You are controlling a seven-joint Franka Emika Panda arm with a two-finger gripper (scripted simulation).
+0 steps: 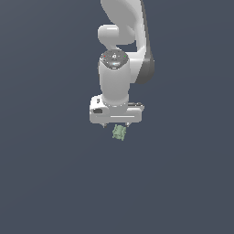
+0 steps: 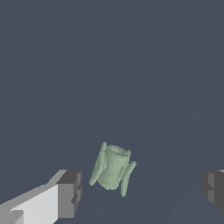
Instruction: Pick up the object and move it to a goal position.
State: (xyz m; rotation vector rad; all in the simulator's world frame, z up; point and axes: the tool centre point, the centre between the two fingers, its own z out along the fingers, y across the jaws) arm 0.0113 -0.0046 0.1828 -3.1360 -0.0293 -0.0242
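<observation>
Gripper (image 2: pixel 140 192) was spread wide, fingers (image 2: pixel 70 194) well apart either side of the pale green object (image 2: pixel 112 169), touching neither; floor (image 1: pixel 45 183) uniformly dark.

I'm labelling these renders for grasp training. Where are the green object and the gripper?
green object (image 2: pixel 112 168): wrist view, on the middle of its ribbed body.
gripper (image 2: pixel 140 190): wrist view, midway between the two dark fingertips, which stand wide apart with the object between them, untouched.
</observation>
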